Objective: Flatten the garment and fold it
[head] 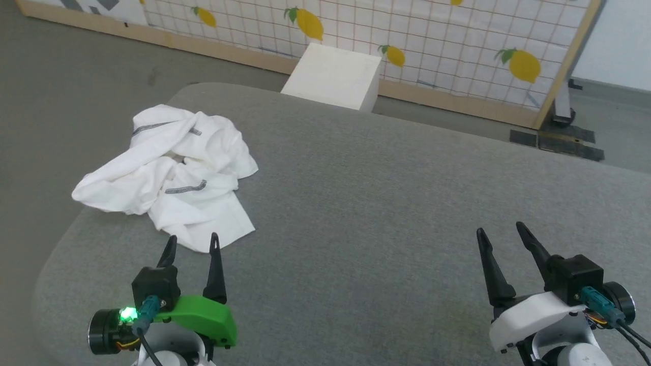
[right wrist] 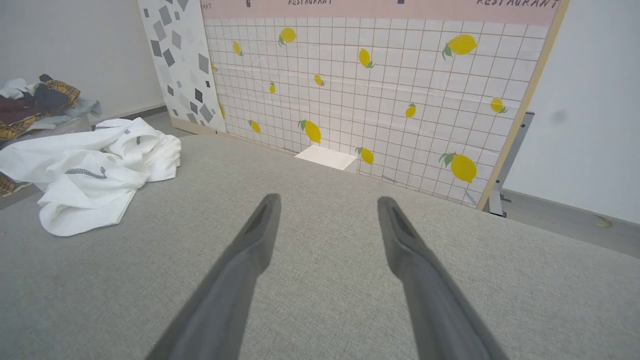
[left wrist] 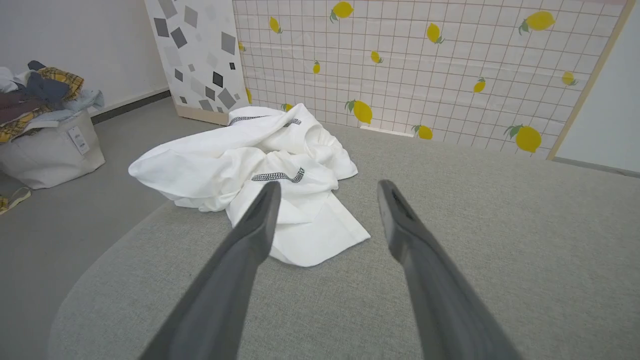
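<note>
On the pink strip (right wrist: 400,10) along the top edge of the lemon wall (right wrist: 380,100), dark letters spell "RESTAURANT" twice, tops cut off, with just "ANT" near the left corner, and the small tag (left wrist: 78,140) on the white bag (left wrist: 45,160) is too tiny to read.

White T-shirt (head: 168,175), crumpled heap, grey zigzag seam stitching showing, near left edge of grey surface (head: 386,203)

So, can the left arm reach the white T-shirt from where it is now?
Probably yes. The open left end effector points at the near edge of the crumpled white T-shirt, and nothing stands on the grey cushion between them.
</note>
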Motion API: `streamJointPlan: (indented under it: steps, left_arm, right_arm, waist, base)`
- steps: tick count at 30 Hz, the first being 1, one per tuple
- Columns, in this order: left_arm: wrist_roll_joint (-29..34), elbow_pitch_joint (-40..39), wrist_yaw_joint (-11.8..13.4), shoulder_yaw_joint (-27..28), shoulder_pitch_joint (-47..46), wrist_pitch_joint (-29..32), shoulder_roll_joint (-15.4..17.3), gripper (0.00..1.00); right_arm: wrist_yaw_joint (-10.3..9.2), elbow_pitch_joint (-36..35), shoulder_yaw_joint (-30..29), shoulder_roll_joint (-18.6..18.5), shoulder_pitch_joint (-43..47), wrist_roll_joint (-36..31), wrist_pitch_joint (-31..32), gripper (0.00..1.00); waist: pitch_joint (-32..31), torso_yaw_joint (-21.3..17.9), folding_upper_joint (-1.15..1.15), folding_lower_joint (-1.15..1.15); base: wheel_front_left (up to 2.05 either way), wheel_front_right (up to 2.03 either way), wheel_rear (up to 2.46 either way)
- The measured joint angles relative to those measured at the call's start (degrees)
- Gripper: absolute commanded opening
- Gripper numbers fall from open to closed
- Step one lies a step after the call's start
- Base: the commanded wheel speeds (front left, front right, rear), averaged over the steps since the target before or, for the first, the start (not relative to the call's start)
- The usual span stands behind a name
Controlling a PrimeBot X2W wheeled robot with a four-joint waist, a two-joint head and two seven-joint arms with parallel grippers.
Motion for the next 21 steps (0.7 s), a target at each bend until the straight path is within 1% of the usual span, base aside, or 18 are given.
streamJointPlan:
  steps: [16, 21]
  left_arm:
    - [-1.3, 1.3, 1.8, -0.9, 0.0, -2.0, 0.5, 1.00]
    - [-2.6, 1.6, 2.3, -1.0, 0.0, -2.5, 0.7, 1.00]
  right_arm:
    - [0.00, 1.3, 0.3, 0.0, -0.3, 0.8, -1.3, 1.00]
    - [0.00, 1.6, 0.5, 0.0, -0.7, 0.8, -1.5, 1.00]
  waist:
    - [-0.2, 5.0, 0.00, 0.00]
    - [-0.2, 6.6, 0.00, 0.00]
  base:
    - [-0.02, -0.02, -0.02]
    - [0.00, 0.00, 0.00]
